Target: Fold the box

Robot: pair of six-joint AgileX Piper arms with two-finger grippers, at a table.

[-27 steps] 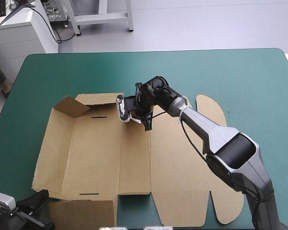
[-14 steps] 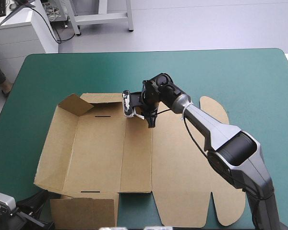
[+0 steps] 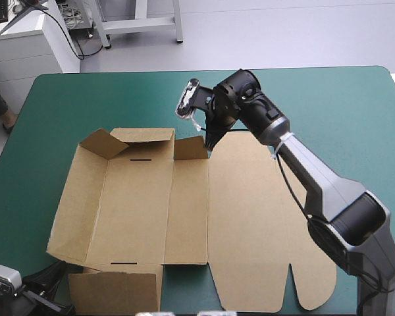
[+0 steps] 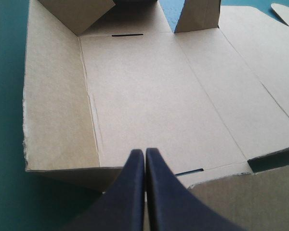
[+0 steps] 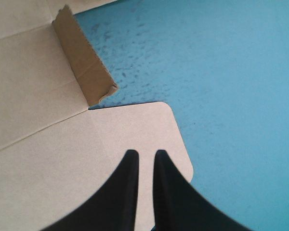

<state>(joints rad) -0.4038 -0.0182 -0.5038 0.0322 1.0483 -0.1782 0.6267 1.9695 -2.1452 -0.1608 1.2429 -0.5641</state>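
Note:
The brown box lies opened out on the teal-green cover. Its left wall is raised and its lid lies flat to the right. A small flap stands up at the far edge, beside a wider far flap. My right gripper hovers just right of that small flap. In the right wrist view it is all but shut over the lid's rounded corner, holding nothing, with the flap ahead. My left gripper is shut, just outside the box's near edge.
A loose near flap lies by the left gripper at the table's front. Bare teal-green cover stretches beyond the box to the far and right edges. Two rounded lid tabs reach toward the front right.
The right gripper has moved from over the box's middle panel to its far edge and risen. The small far flap now stands upright. The left gripper has stayed put.

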